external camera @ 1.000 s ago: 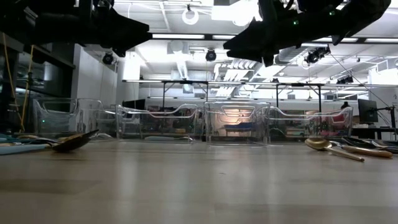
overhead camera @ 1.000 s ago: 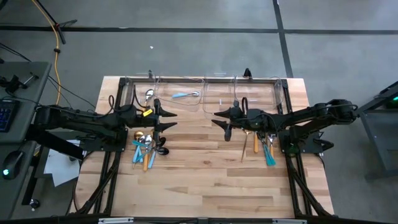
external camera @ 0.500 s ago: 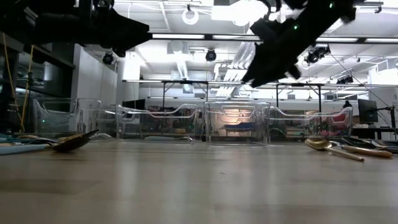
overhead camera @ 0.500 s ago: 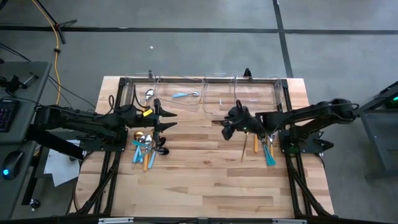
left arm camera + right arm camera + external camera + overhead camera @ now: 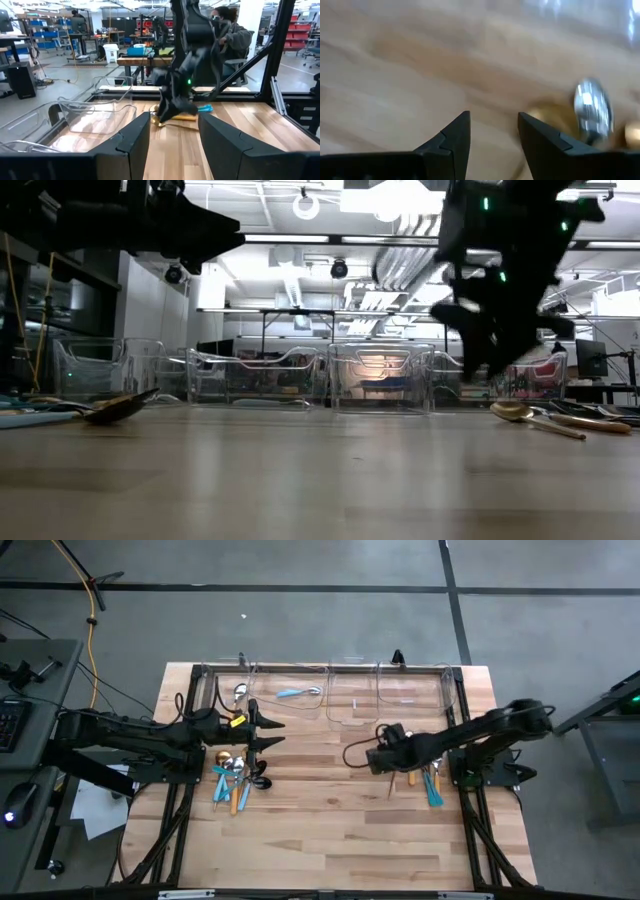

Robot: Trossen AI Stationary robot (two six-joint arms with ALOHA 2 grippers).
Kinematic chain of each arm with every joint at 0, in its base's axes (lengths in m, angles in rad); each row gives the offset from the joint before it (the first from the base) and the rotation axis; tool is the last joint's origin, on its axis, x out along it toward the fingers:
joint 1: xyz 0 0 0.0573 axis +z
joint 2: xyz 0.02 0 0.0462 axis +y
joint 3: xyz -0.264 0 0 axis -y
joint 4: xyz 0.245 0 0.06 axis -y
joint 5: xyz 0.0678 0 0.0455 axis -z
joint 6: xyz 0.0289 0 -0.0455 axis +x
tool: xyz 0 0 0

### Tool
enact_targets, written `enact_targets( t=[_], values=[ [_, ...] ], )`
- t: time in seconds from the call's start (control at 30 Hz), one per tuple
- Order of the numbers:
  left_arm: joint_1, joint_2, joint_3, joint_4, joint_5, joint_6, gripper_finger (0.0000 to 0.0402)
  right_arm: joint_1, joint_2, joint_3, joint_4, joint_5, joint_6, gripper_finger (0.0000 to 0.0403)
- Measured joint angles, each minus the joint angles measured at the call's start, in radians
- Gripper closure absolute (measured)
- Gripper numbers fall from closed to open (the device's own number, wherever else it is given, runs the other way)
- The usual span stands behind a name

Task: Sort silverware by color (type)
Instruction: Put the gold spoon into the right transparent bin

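Above the desk (image 5: 330, 830), the right hand (image 5: 372, 755) is held open and empty beside scattered silverware (image 5: 425, 780). The left hand (image 5: 268, 732) is likewise open, holding nothing.

Both arms are matte black, built of jointed tubular links with black cables looped along them. The left arm (image 5: 130, 732) carries a yellow tag near its wrist. The right arm (image 5: 470, 735) shows small green lights. Each pincer has two black wedge-shaped fingers (image 5: 132, 145).

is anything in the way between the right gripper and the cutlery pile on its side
Nothing visible. The right gripper hangs with open fingers just beside the right pile, only bare table between them. The wrist view shows a silver spoon head close ahead, unobstructed.
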Motion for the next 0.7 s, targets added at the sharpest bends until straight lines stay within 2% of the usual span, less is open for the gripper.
enact_targets(
  t=[0.17,0.37,0.57,0.7],
  values=[
    [0.000,0.000,0.000,-0.009,0.000,0.001,0.0245,0.003,0.084,-0.009,-0.006,-0.088,0.057,0.0253],
    [0.000,0.000,0.000,-0.009,0.000,0.001,0.0245,0.037,0.069,0.024,-0.056,-0.054,0.061,0.0253],
    [0.000,0.000,0.000,-0.009,0.000,-0.001,0.0245,0.083,0.065,0.021,-0.226,-0.098,0.237,0.0253],
    [0.000,0.000,0.000,-0.009,0.000,-0.005,0.0245,0.113,0.066,0.012,-0.195,-0.079,0.298,0.0253]
  ],
)
